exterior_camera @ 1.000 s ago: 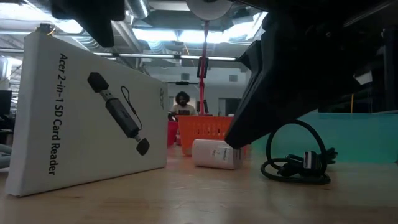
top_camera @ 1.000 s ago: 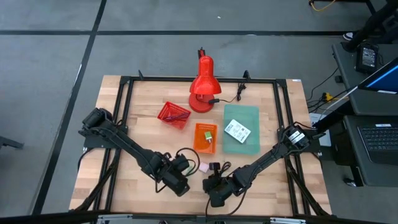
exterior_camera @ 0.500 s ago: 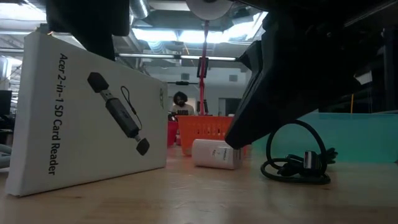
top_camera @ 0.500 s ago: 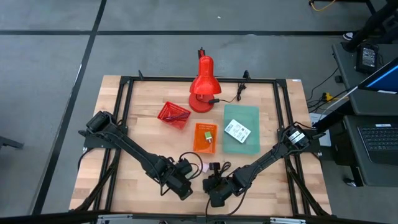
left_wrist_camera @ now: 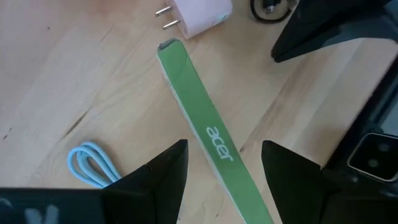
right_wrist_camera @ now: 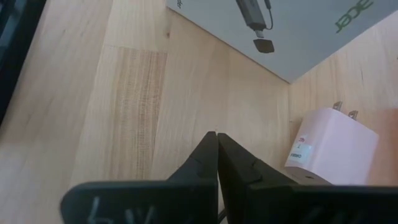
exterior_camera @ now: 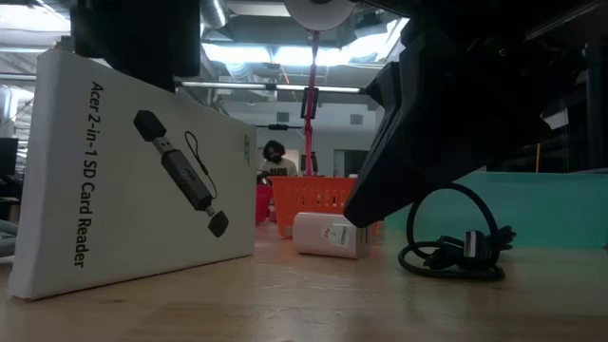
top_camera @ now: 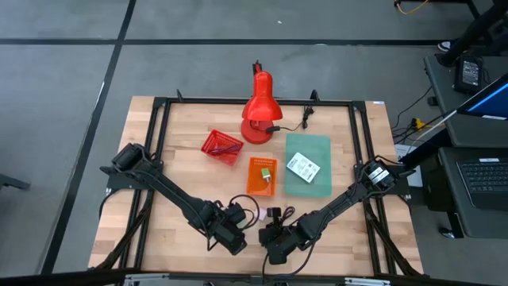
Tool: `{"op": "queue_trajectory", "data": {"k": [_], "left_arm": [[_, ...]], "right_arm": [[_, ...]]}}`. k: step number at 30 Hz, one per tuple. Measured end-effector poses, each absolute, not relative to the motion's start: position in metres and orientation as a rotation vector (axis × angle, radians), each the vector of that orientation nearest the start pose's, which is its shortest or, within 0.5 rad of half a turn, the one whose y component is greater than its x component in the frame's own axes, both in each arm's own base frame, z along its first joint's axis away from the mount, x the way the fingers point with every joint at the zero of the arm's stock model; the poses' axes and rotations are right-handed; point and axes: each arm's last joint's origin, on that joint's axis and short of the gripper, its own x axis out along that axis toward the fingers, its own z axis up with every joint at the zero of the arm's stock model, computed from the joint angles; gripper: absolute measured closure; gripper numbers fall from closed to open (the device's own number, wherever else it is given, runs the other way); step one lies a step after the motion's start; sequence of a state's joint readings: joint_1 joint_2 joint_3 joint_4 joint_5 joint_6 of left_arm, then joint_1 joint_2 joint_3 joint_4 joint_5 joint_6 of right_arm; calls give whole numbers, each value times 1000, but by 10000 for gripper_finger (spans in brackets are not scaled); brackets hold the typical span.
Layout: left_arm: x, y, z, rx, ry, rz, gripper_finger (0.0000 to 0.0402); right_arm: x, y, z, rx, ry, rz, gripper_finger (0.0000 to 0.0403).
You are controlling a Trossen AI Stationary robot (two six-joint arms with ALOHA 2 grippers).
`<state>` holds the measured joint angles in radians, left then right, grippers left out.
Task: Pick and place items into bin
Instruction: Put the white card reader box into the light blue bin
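Note:
A white Acer card-reader box (exterior_camera: 133,171) stands tilted on its long edge near the table's front; its green top edge (left_wrist_camera: 208,134) shows in the left wrist view. My left gripper (left_wrist_camera: 224,146) is open above it, one finger on either side of the green edge, apart from it. A pinkish-white plug cube (exterior_camera: 328,236) and a black coiled cable (exterior_camera: 456,247) lie just behind the box. My right gripper (right_wrist_camera: 216,155) is shut and empty, low over the wood beside the box (right_wrist_camera: 280,31) and the cube (right_wrist_camera: 329,149).
An orange bin (top_camera: 262,176) and a red bin (top_camera: 221,146) stand mid-table. A teal bin holds a white packet (top_camera: 302,167). The red lamp (top_camera: 259,111) stands at the back. A light blue cord (left_wrist_camera: 93,165) lies beside the box. A person (exterior_camera: 275,157) sits far behind.
My left gripper has gone a little toward the table's right edge and down over the box's top edge, staying open. The box and my right arm have kept still.

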<state>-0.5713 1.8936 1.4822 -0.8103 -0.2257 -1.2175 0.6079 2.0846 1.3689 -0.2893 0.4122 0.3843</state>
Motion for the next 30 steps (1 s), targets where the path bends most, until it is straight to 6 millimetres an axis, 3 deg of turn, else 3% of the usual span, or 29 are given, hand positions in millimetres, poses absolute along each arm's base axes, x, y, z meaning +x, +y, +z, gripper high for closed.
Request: {"op": "queue_trajectory", "data": {"k": [10, 14, 22, 26, 30], "left_arm": [[334, -204, 202, -564, 1133, 432, 203], [335, -204, 200, -509, 1144, 398, 233], [326, -199, 223, -434, 1147, 293, 375], [320, -195, 240, -411, 1111, 275, 375], [318, -195, 243, -397, 1103, 265, 368]], "right_arm": [[352, 238, 138, -144, 882, 14, 403], [351, 239, 138, -146, 881, 15, 403], [351, 239, 138, -119, 880, 1, 403], [351, 239, 138, -114, 880, -1, 403], [351, 239, 138, -97, 880, -9, 403]]}}
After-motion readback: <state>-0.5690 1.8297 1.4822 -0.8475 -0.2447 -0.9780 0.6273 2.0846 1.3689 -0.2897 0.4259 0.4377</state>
